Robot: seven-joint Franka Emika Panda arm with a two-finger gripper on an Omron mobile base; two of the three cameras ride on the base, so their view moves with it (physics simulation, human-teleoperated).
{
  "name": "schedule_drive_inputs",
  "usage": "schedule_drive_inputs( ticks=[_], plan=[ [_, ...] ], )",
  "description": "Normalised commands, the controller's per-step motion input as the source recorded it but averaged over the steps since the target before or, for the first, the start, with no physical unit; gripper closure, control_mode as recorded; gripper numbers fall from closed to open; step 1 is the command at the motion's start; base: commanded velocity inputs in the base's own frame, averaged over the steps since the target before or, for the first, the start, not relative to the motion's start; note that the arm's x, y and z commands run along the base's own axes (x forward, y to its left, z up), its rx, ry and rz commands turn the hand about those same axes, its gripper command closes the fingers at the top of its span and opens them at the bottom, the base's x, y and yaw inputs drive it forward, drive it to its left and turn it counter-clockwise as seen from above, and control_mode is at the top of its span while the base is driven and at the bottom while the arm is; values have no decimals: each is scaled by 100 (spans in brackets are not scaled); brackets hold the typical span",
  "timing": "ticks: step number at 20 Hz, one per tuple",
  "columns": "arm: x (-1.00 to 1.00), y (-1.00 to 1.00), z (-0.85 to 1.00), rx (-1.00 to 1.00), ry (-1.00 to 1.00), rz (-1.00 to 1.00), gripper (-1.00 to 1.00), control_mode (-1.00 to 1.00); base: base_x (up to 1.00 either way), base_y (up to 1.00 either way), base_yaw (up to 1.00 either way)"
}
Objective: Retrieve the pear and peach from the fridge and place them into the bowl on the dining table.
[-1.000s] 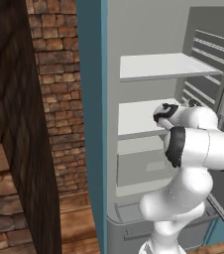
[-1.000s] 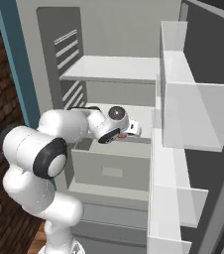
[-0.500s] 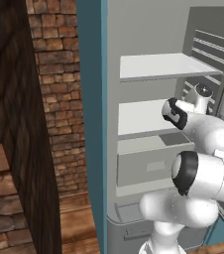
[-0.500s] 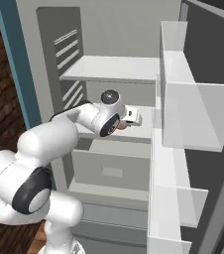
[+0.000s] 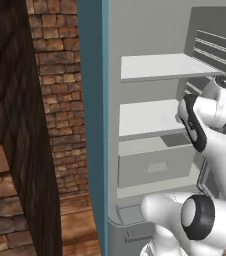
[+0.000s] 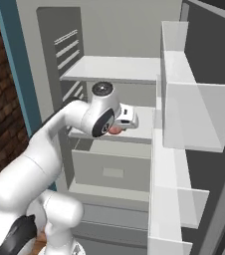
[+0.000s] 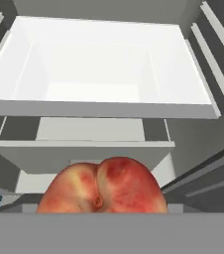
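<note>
One fruit, the peach (image 7: 103,186), is seen at 6 o'clock in the hand view, close against the gripper (image 6: 117,129); in the right base view its orange-red skin shows just under the hand. The jaws are judged clamped on the peach, held wide around it. The fridge (image 6: 109,30) is open, its white shelves (image 5: 157,66) bare. A drawer (image 6: 112,170) is seen at 6 o'clock below the hand
</note>
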Motion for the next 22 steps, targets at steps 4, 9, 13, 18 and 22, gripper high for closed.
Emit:
schedule_drive_inputs(
  ticks=[4, 9, 13, 18, 22],
  plan=[
    [-84, 17, 11, -1, 7, 11, 100, -100, 0, 0, 0],
    [-71, 28, 0, -4, 1, 8, 100, -100, 0, 0, 0],
    [-62, 19, 0, -2, 0, 5, 100, -100, 0, 0, 0],
    [-14, 3, 0, 0, 0, 1, 100, 100, -73, 4, 3],
    [0, 0, 0, 0, 0, 0, 100, 100, -100, 0, 0]
  ],
)
